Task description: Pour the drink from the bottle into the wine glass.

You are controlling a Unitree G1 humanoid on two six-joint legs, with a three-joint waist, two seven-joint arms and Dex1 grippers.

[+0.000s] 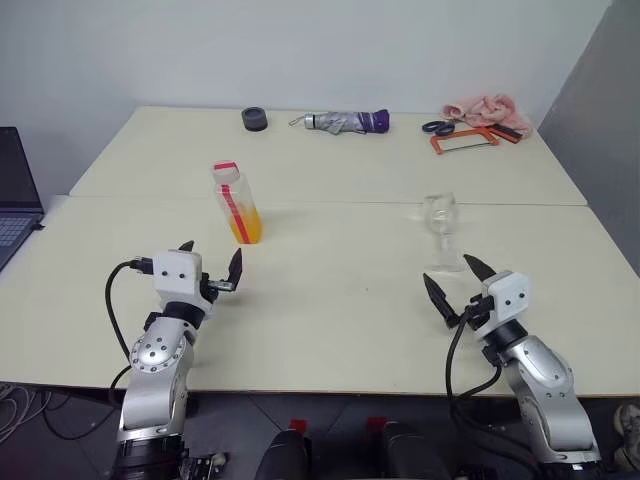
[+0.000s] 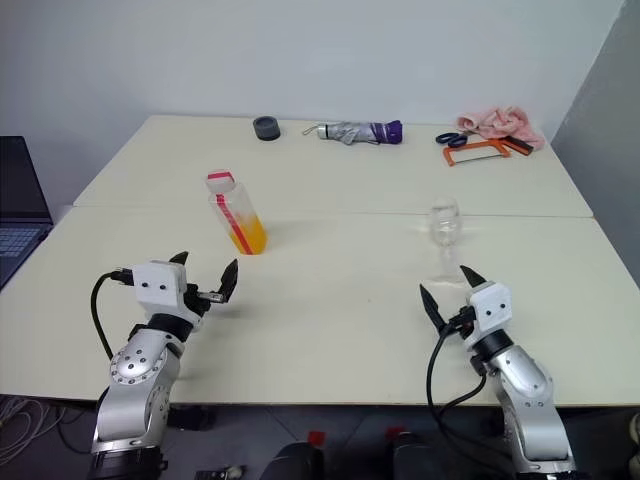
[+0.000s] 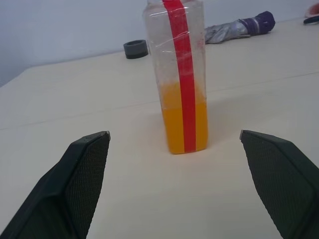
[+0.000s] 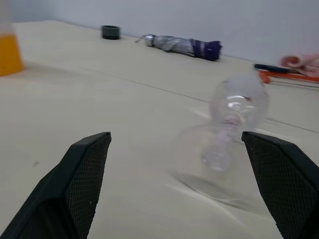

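The left tool (image 1: 211,263) hangs just above the pale cream worktop (image 1: 330,300) with its two black fingers spread wide and nothing between them, pointing forward at the small clear plastic bottle (image 1: 237,203) with the red vertical label strip and white-and-red cap. That bottle stands upright and capped a little way ahead of the tool, apart from it, and the translucent orange-yellow drink (image 1: 245,227) fills only its lower part. The right tool (image 1: 455,280) likewise holds its black fingers wide apart and empty, low over the worktop's near right area. Just ahead of it, close to its fingertips but not touching, stands the clear colourless stemmed wine glass (image 1: 440,232), upright on its round foot and empty. Bottle and glass are well apart, one on each side of the worktop. Along the far edge lie a dark grey roll of tape (image 1: 254,119), a folded grey-and-purple umbrella (image 1: 347,121), blue-handled scissors (image 1: 437,127) beside an orange-framed tool (image 1: 464,140), and a crumpled pink cloth (image 1: 486,109). A dark laptop (image 1: 15,195) sits off the far left edge.
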